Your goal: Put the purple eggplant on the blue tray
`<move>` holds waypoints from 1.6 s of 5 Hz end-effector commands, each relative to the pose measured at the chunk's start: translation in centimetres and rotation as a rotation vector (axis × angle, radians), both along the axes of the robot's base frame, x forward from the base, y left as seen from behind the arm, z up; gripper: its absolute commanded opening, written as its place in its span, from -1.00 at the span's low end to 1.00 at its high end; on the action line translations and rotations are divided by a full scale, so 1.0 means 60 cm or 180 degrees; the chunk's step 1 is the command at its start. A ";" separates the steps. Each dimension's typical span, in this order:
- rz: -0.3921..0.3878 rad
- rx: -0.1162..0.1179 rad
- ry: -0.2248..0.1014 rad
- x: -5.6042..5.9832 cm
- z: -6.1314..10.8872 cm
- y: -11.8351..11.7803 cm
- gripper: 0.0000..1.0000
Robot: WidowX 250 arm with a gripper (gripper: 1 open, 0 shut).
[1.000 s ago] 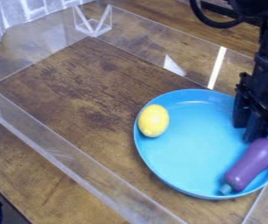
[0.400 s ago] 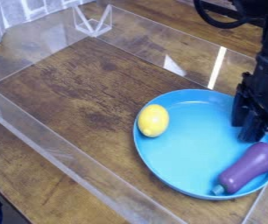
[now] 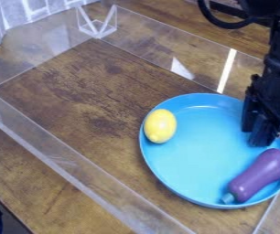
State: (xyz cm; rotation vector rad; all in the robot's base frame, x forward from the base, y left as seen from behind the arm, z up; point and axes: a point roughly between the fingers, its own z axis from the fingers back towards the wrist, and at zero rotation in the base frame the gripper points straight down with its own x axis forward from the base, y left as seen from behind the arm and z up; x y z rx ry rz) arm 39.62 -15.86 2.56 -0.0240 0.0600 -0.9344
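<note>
Since a second ago the eggplant (image 3: 263, 175) has slid slightly toward the near-left along the tray's right edge, and the claw (image 3: 264, 134) that stood right over its far end now stands apart from it, just behind.

Nearest the camera, a clear plastic wall (image 3: 70, 164) runs along the desk (image 3: 81, 91) front. Past it lies the tray (image 3: 198, 160), round, sky blue, with a shallow raised rim. The eggplant rests on its near-right part, reaching the rim there. It is glossy dark purple, elongated and plump, with a small teal stem cap at its lower-left end. Its long axis runs diagonally, the stem end pointing near-left toward the camera and the rounded end pointing far-right toward the claw.

A yellow lemon (image 3: 161, 125) sits on the tray's left rim, well apart from the eggplant.

Farther back, the black claw points straight down over the tray's right side, its tips near the surface and pinching nothing. How far apart its fingers stand I cannot tell against the dark body.
</note>
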 end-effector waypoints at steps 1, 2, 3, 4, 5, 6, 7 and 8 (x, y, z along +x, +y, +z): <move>0.0231 0.0003 -0.0082 0.007 0.025 0.024 -1.00; 0.0381 0.0018 -0.0047 0.009 0.017 0.029 1.00; 0.0329 0.0026 -0.0019 0.002 0.007 0.032 1.00; 0.0269 0.0038 -0.0006 -0.005 -0.001 0.035 1.00; 0.0139 0.0070 0.0023 -0.023 -0.004 0.048 1.00; 0.0016 0.0103 0.0051 -0.042 -0.004 0.063 1.00; -0.0114 0.0112 0.0051 -0.051 -0.006 0.068 1.00; -0.0113 0.0112 0.0046 -0.044 -0.013 0.067 1.00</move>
